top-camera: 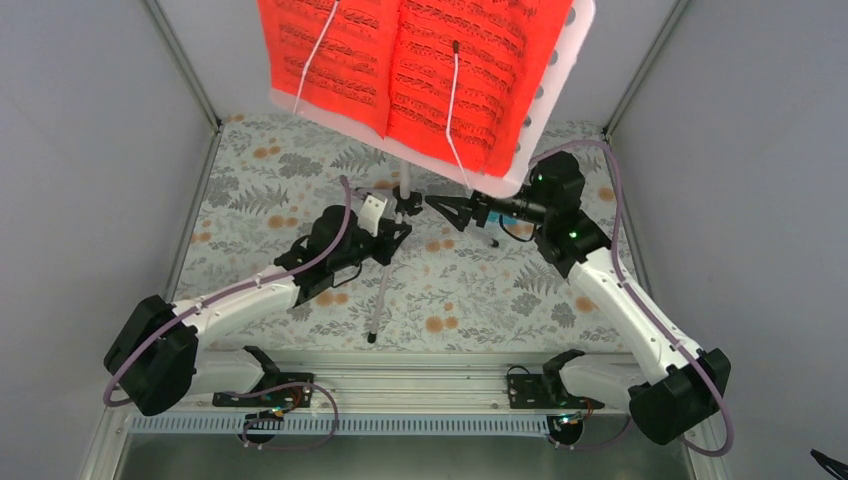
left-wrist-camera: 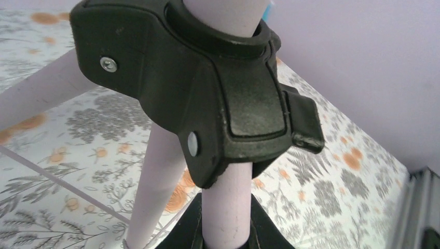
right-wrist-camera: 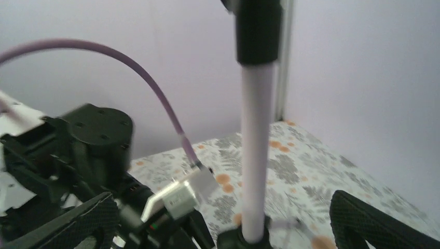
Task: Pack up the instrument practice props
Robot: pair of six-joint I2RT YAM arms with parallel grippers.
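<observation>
Two red sheets [top-camera: 330, 50] cropped above, left gripper [top-camera: 393, 233] clamping music stand [right-wrist-camera: 257, 145], right gripper [top-camera: 445, 212] jaws apart.

Robot lab cell: grey partition walls [top-camera: 90, 150], aluminium rail [top-camera: 420, 372].

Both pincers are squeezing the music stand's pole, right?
Not both. The left pincer squeezes the music stand's pole, but the right pincer stands open, its fingers either side of the pole without touching it, as the right wrist view shows.
</observation>
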